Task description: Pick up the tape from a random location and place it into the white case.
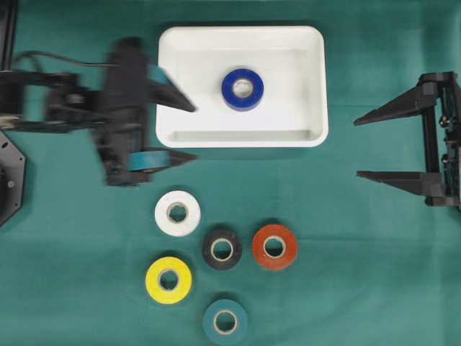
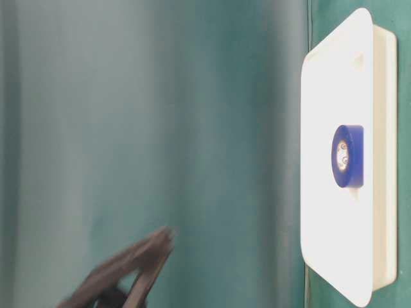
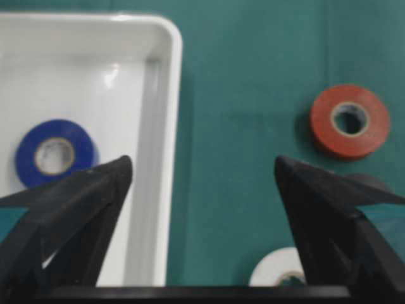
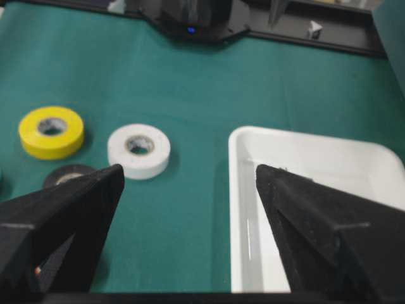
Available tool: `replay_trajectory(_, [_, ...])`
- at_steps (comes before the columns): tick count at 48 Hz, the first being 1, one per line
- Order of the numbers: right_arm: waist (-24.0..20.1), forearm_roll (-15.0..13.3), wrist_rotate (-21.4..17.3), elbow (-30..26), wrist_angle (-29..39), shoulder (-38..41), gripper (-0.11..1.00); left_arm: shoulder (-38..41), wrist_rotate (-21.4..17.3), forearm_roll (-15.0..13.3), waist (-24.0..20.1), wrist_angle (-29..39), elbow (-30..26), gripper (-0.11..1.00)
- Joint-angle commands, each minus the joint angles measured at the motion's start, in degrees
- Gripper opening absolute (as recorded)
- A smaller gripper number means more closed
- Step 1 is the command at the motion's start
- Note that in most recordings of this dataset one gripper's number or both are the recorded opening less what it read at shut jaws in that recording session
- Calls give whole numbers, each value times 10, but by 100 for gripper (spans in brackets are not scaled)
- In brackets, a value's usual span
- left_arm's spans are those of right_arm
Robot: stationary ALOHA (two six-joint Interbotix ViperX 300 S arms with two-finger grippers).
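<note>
The white case point(image 1: 288, 108) sits at the back middle with a blue tape roll point(image 1: 242, 89) lying flat inside it. My left gripper point(image 1: 193, 132) is open and empty, blurred, straddling the case's front left corner. In the left wrist view the blue tape point(image 3: 56, 154) shows past the left finger, and the case rim point(image 3: 164, 126) runs between the jaws. My right gripper point(image 1: 358, 148) stands open and empty at the right, apart from the case point(image 4: 304, 158).
Several more rolls lie on the green cloth in front of the case: white point(image 1: 177, 213), black point(image 1: 222, 249), red point(image 1: 274, 246), yellow point(image 1: 168, 280) and teal point(image 1: 225, 321). The white roll is just below the left gripper's lower finger.
</note>
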State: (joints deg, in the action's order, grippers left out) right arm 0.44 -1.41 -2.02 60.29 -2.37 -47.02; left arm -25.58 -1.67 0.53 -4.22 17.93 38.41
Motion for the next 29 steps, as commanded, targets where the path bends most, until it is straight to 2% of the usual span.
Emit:
replay_trajectory(1, [1, 1, -1, -18, 5, -8, 91, -63, 0, -1, 2, -25, 33, 94])
replay_trajectory(8, [1, 2, -1, -18, 15, -27, 91, -156, 1, -3, 2, -27, 87, 94])
replay_trajectory(16, [1, 2, 0, -20, 31, -40, 91, -239, -2, -3, 2, -17, 120, 94])
replay_trajectory(29, [1, -2, 1, -11, 33, -40, 91, -274, -1, -3, 2, 5, 158, 94])
